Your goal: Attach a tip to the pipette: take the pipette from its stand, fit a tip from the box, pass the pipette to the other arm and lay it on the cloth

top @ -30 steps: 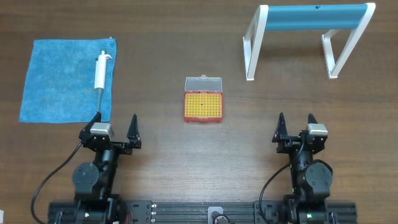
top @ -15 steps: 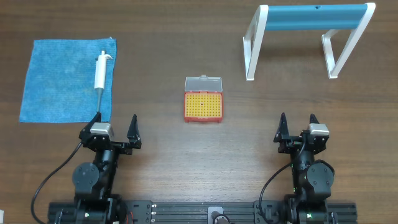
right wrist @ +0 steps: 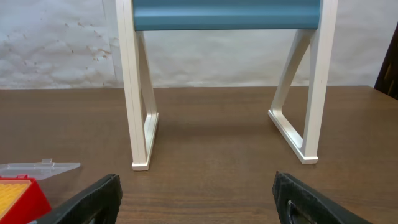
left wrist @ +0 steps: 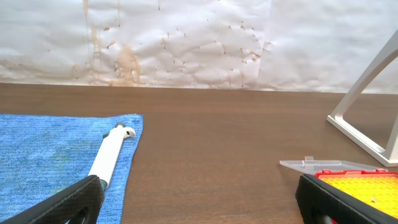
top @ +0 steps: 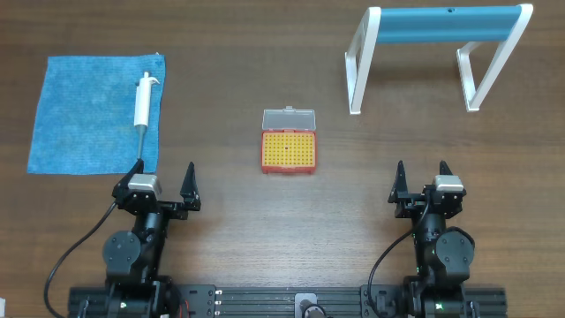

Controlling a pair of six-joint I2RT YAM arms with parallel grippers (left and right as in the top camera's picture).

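"Where's the pipette (top: 141,104) from where you stand?"

"Lying on the blue cloth (top: 84,119), out at ten o'clock on the table (top: 265,230), along the cloth's three o'clock edge. The plunger end points to twelve and the thin end to six, just reaching the near hem."

"And the arms?"

"Both are back by their bases. The left gripper (top: 162,173) sits at seven o'clock with its fingers spread wide, holding nothing. The right gripper (top: 420,170), at five o'clock, is splayed and empty too."

"So the job looks done?"

"I'd say so. The white stand (top: 441,22) at one o'clock carries nothing, and the tip box (top: 288,146) sits lid-open in the middle. Whether a tip is really seated on the thin end I can't make out; it's too fine."

"What's left to get right, then?"

"Only leaving it alone. The left gripper's outer finger is well above the pipette's thin end, just off the cloth's corner. If that arm moves at all, I'd send it straight toward six and never sweep toward nine. If lowered there, it could snag the hem and roll the pipette."
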